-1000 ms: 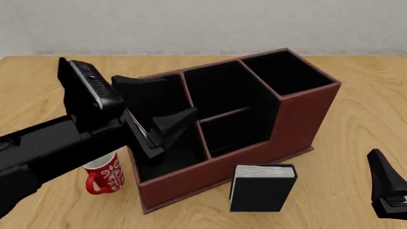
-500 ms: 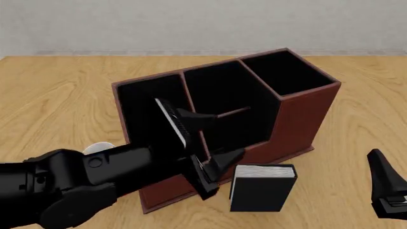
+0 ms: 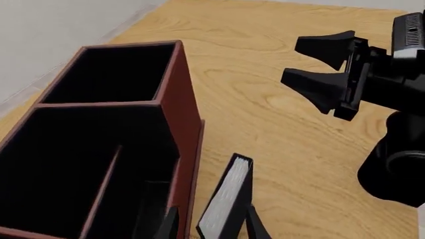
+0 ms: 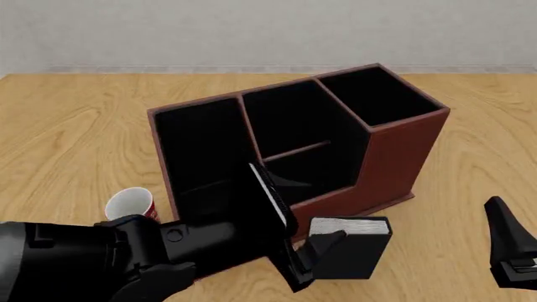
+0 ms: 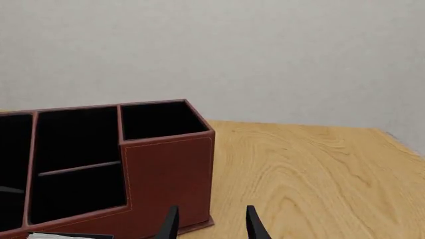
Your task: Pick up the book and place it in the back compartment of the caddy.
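The black book (image 4: 353,255) stands upright on the table just in front of the caddy (image 4: 394,157), white page edges up. My left gripper (image 4: 319,217) is open and straddles the book's left end. In the left wrist view the book (image 3: 229,199) sits between the two fingers (image 3: 167,226), nearer one than the other. The back compartment (image 4: 323,167) is the black far half of the caddy's middle column, behind the low wall. My right gripper (image 4: 503,233) hangs open at the right edge, away from the book, and it shows as the right gripper (image 3: 292,60) and the right gripper (image 5: 211,219) in the two wrist views.
A red-and-white mug (image 4: 130,204) stands left of the caddy, beside my left arm. The caddy's tall end section (image 4: 378,94) is at the far right and its long section (image 4: 197,145) at the left. Bare wooden table (image 4: 470,176) surrounds it, with a wall behind.
My left arm has swung down from over the caddy's left section to the front, and its open fingers now straddle the book. The mug is partly covered. The right arm has not moved.
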